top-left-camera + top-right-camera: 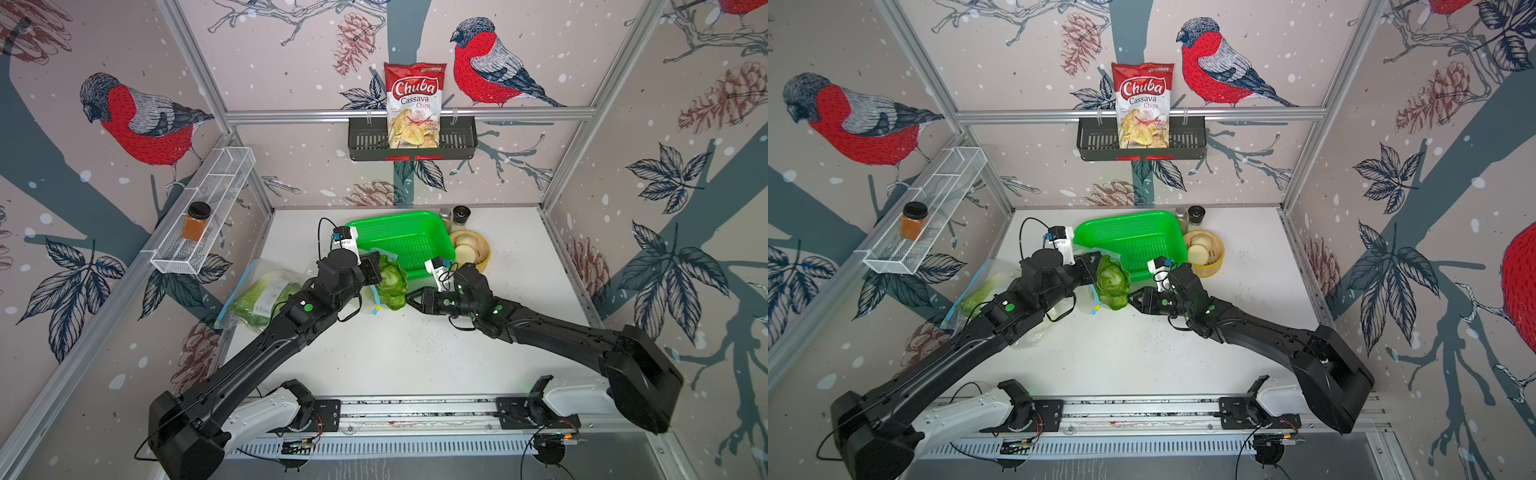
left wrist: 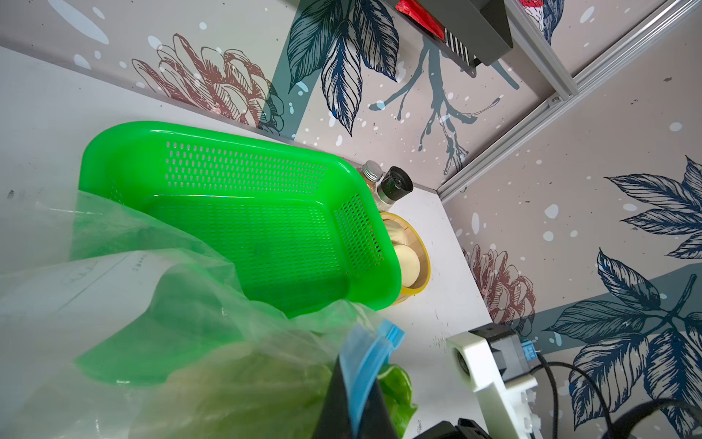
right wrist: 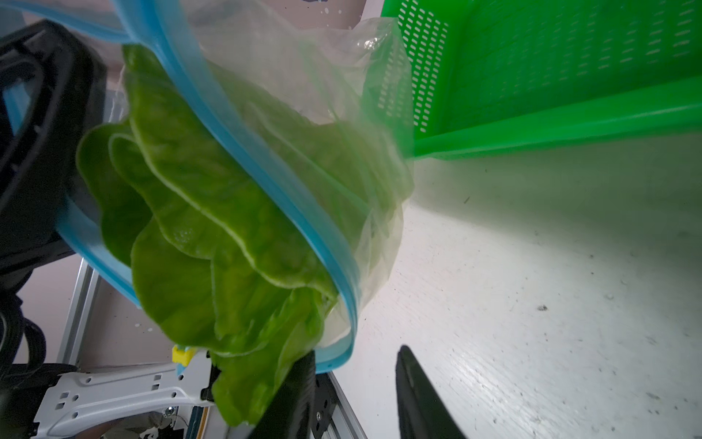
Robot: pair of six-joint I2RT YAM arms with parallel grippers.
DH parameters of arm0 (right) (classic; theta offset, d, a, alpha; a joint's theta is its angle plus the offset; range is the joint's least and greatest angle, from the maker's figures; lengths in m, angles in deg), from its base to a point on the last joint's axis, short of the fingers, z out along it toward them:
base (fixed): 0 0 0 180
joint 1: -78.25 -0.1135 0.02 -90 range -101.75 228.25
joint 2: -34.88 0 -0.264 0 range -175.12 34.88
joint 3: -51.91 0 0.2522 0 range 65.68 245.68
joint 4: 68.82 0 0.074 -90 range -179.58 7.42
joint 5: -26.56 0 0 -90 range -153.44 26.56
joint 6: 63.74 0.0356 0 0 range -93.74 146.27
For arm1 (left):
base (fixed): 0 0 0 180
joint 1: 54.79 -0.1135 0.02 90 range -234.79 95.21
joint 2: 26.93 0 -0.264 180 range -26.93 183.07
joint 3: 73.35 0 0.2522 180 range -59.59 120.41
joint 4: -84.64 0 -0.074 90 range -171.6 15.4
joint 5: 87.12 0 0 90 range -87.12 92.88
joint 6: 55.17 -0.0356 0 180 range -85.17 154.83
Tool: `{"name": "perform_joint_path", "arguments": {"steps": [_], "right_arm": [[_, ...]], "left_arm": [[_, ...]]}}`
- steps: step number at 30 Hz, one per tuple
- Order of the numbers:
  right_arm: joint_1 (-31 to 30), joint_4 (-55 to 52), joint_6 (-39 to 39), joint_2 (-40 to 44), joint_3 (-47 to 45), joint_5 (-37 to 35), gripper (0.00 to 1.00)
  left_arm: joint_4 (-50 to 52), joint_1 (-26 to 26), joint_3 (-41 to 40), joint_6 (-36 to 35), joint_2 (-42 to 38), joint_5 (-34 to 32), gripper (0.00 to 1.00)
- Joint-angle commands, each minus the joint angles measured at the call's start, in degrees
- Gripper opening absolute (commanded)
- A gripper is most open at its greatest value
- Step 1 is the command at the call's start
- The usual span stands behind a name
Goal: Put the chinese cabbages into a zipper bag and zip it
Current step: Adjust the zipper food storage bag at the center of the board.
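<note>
A clear zipper bag (image 1: pixel 376 291) with a blue zip rim hangs in front of the green basket. My left gripper (image 1: pixel 375 266) is shut on that blue rim; in the left wrist view the strip (image 2: pixel 364 353) runs between its closed fingers. A chinese cabbage (image 1: pixel 390 282) sits in the bag's mouth, its green leaves (image 3: pixel 212 213) spilling out past the rim. My right gripper (image 1: pixel 411 298) is open right beside those leaves. In the right wrist view (image 3: pixel 357 353) nothing is between its fingers, and one finger (image 3: pixel 300 387) touches a leaf. A yellow slider (image 3: pixel 181 355) sits at the rim's end.
Another clear bag with leafy greens (image 1: pixel 262 297) lies under the left arm. The empty green mesh basket (image 1: pixel 390 216) stands behind, next to a wooden bowl (image 1: pixel 484 253) and two spice bottles (image 1: pixel 457 216). A chips bag (image 1: pixel 413 104) hangs on the back wall, and a jar (image 1: pixel 196 222) stands on the left wire shelf.
</note>
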Motion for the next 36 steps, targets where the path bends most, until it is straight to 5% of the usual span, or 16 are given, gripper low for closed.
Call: {"name": "perform_joint_path", "arguments": {"steps": [1, 11, 22, 36], "right_arm": [[-0.15, 2.76, 1.06, 0.21, -0.82, 0.2, 0.38], [-0.13, 5.73, 1.25, -5.67, 2.74, 1.72, 0.34], [-0.08, 3.17, -0.78, -5.84, 5.79, 0.18, 0.02], [-4.78, -18.65, -11.3, 3.24, 19.52, -5.34, 0.01]], "left_arm": [[-4.14, -0.12, -0.02, 0.05, 0.08, 0.93, 0.0], [-5.29, -0.12, -1.16, 0.73, -0.22, 2.06, 0.0], [-3.57, -0.12, -1.14, -0.36, -1.45, 0.37, 0.0], [5.12, -0.12, 3.38, -6.14, -4.31, -1.6, 0.0]]}}
